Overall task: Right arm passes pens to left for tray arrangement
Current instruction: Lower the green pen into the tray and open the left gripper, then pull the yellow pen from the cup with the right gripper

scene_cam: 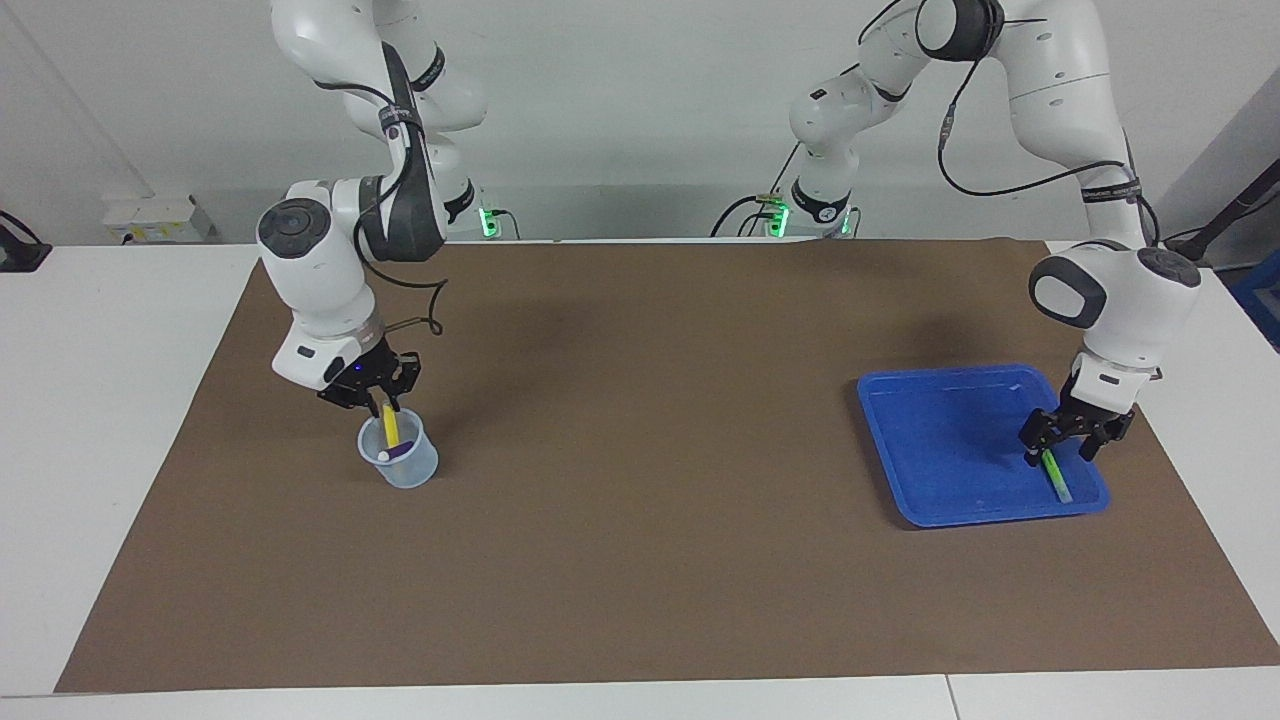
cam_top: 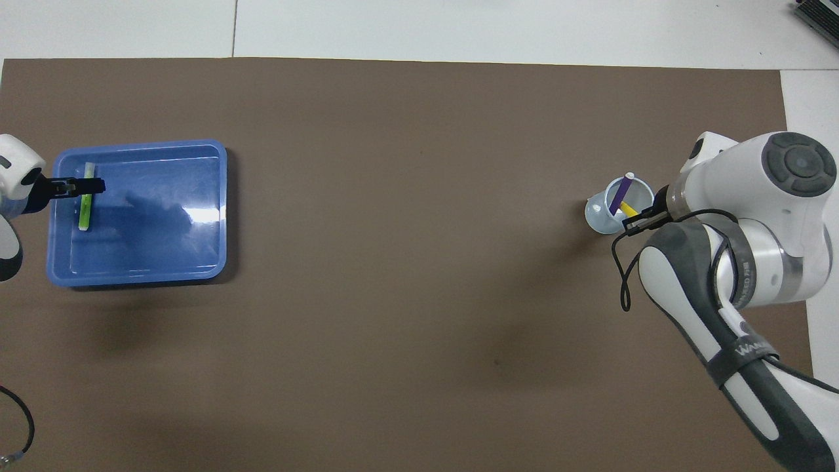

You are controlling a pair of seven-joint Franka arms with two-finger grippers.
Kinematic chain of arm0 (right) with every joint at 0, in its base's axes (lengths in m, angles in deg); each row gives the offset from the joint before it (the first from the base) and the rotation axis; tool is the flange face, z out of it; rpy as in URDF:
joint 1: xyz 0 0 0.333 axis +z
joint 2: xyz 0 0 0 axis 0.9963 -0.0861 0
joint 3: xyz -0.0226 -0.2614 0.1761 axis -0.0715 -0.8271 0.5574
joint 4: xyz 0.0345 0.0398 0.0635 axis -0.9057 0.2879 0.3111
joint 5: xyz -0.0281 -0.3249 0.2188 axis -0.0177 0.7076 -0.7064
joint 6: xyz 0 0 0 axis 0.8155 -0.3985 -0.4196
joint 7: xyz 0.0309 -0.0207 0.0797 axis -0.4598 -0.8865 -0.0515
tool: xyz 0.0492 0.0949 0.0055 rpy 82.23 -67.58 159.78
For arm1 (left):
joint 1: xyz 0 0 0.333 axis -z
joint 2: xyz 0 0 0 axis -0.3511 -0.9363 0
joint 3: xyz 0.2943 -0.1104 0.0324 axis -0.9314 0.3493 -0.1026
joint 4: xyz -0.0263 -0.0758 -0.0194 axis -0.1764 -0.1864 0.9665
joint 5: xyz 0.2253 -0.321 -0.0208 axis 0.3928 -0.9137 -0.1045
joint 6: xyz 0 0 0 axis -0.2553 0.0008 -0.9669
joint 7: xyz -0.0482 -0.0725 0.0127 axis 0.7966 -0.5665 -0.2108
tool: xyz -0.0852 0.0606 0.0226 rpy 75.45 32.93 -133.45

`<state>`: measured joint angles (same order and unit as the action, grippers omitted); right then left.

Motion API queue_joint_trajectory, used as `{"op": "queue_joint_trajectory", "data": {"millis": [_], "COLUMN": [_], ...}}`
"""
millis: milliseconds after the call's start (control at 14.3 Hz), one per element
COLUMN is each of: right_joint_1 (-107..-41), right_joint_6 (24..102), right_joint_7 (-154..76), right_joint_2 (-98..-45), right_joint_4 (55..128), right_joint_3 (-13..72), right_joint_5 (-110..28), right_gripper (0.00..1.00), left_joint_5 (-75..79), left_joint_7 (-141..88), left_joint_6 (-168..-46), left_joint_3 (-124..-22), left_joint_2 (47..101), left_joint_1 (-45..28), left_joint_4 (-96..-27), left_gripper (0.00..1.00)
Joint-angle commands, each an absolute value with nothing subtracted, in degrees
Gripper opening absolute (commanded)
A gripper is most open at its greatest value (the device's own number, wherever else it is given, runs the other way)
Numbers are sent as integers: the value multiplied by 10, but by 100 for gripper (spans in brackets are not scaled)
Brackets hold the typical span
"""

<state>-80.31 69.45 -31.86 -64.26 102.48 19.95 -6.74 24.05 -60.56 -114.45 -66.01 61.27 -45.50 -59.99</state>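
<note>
Now green pen [scene_cam: 1054,477] in tray [scene_cam: 930,500].

green pen [scene_cam: 1054,476] flat in blue tray [scene_cam: 930,440]

A white table [scene_cam: 90,400] carries a big brown mat [scene_cam: 640,480] spread over most of its top. On the mat sits a blue tray [scene_cam: 935,515] toward the left arm's end, well apart from a small translucent cup [scene_cam: 405,468] standing upright toward the right arm's end.
</note>
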Motion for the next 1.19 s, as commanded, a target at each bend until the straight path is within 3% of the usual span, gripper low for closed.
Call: {"op": "queue_joint_trajectory", "data": {"millis": [0,350,1119], "right_joint_1": [-815,-816,-822], "right_joint_6": [704,677,387], "right_joint_7": [-317,-316,-313], "right_joint_2": [-646,-645,-584], "right_joint_4": [1024,1002,840], "right_joint_3": [207,207,202], "right_joint_5": [-60,-68,-175], "right_gripper": [12,10,10], "left_joint_5": [247,247,215], "left_joint_7": [-586,-485,-137], "left_joint_6": [-1026,-959,-819], "left_joint_3": [-663,-657,-650], "left_joint_2": [633,664,734], "left_joint_1": [-449,-424,-304], "left_joint_4": [-532,-520,-522], "left_gripper": [100,100,100]}}
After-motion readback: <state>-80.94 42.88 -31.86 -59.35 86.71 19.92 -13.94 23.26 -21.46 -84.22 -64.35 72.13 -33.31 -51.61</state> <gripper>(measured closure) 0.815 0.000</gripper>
